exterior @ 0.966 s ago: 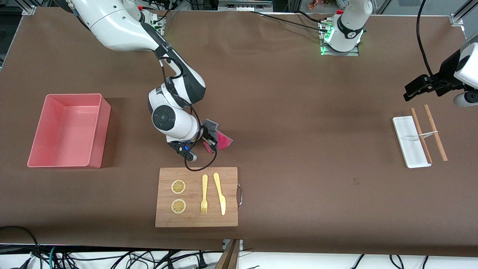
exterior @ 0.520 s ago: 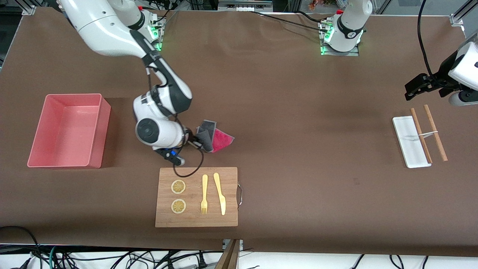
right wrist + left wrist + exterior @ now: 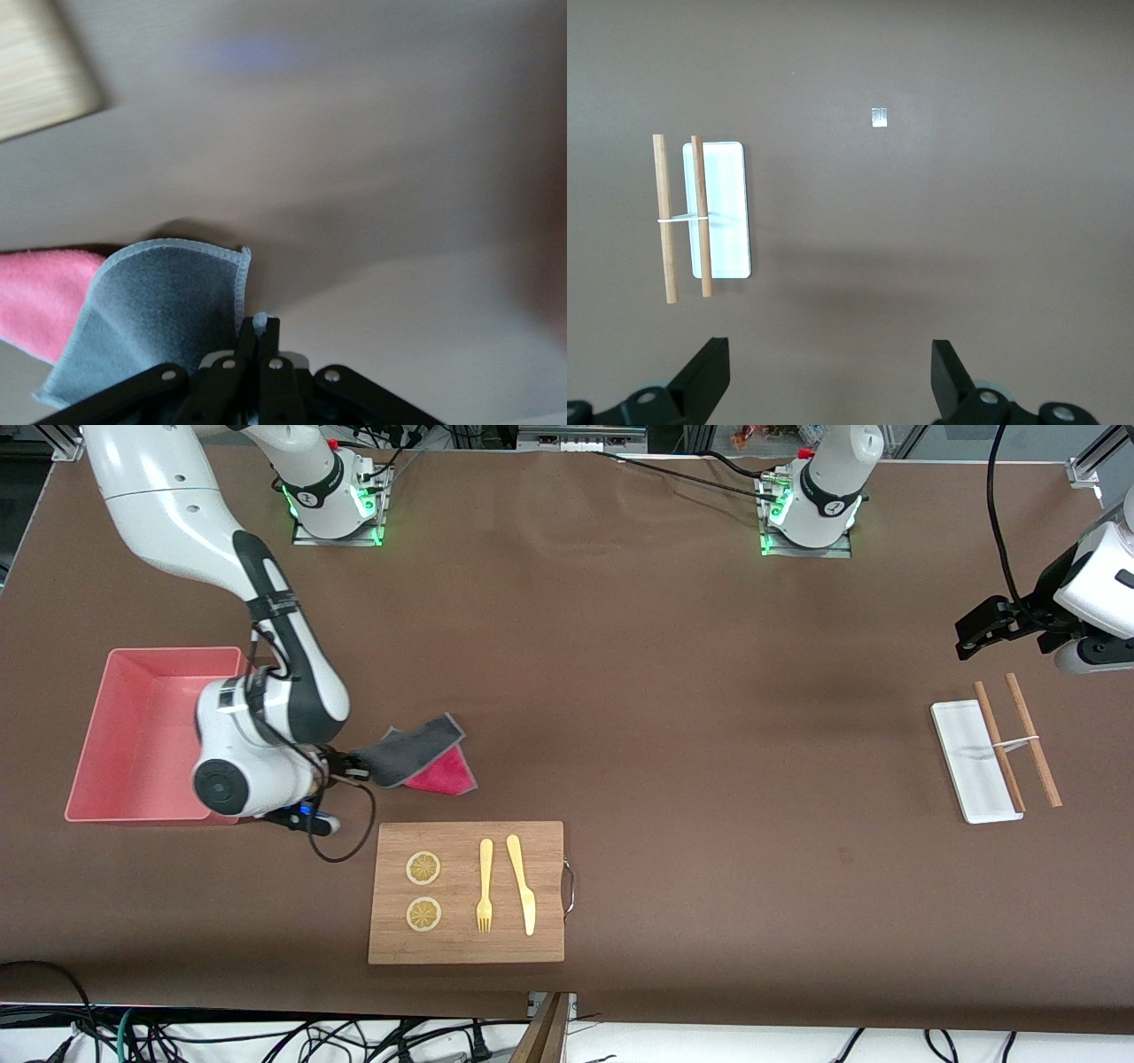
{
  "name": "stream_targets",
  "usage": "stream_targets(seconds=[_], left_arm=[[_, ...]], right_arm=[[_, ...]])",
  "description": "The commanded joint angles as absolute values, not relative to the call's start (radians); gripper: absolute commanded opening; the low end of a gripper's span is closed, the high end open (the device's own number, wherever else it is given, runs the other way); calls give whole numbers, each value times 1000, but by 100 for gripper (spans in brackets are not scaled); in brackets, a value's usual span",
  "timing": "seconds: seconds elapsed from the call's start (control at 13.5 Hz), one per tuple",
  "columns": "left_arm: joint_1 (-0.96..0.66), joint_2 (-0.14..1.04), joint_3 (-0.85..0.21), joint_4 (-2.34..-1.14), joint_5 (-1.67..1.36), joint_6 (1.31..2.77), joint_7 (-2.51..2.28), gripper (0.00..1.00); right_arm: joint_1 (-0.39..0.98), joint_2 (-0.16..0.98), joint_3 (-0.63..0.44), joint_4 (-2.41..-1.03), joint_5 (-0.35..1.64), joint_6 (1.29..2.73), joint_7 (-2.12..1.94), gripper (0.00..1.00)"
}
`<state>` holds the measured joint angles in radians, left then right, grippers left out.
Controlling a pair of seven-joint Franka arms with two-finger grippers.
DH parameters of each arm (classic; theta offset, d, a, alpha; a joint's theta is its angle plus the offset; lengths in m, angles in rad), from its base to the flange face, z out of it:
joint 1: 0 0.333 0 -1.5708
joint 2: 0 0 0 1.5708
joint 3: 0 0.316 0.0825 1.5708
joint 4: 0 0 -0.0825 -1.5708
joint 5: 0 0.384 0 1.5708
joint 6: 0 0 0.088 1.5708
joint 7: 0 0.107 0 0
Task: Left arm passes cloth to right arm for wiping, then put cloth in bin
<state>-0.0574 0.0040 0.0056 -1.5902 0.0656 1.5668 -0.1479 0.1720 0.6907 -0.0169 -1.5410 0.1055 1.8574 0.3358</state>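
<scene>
Front view: brown table [image 3: 673,691] fills the frame, aluminium framing at the top corners, loose cables along the bottom edge. Two arm bases along the top, green lights on. One pink bin [image 3: 142,735] at mid-left. The right gripper [image 3: 347,769] sits just beside the bin's corner, pinching the cloth [image 3: 421,760] – grey face up, pink showing underneath. One wooden board [image 3: 467,892] at lower centre carries two lemon slices [image 3: 423,868], one fork [image 3: 485,886], one knife [image 3: 522,883]. One white tray [image 3: 973,762] at right, two wooden rods lengthwise, one along its right edge, one beside it. The left gripper [image 3: 974,631] hangs at the right edge, above the tray; that arm waits.

Left wrist view: fingers [image 3: 704,379] spread wide over bare table – tray [image 3: 718,210] and two wooden rods at left.

Right wrist view: fingers [image 3: 266,341] pressed together on the cloth [image 3: 151,319] edge; board corner [image 3: 40,66] at upper left.
</scene>
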Motion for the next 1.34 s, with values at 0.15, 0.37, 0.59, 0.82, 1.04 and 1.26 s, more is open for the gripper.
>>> stream_targets(seconds=[0.15,0.37,0.59,0.82,1.04,1.26], left_arm=[[-77,-2,25,-1577,77,1549,-143,100],[-77,0,25,-1575,77,1540,-141,100],[-77,0,25,-1575,77,1539,-141,100],[-78,0,21,-1575,77,1529,-141,100],[-78,0,21,-1575,77,1528,-141,100],[-78,0,21,-1575,77,1528,-141,100]], right_arm=[[158,622,-103,-1531,121,1763,140,0],[161,510,-98,-1505,101,1657,143,0],[158,401,-112,-1491,-4,1531,60,0],[126,393,-213,-1340,-9,1352,-118,0],[20,358,-222,-1328,-90,1344,-288,0],[-50,344,-222,-1414,-129,1423,-371,0]])
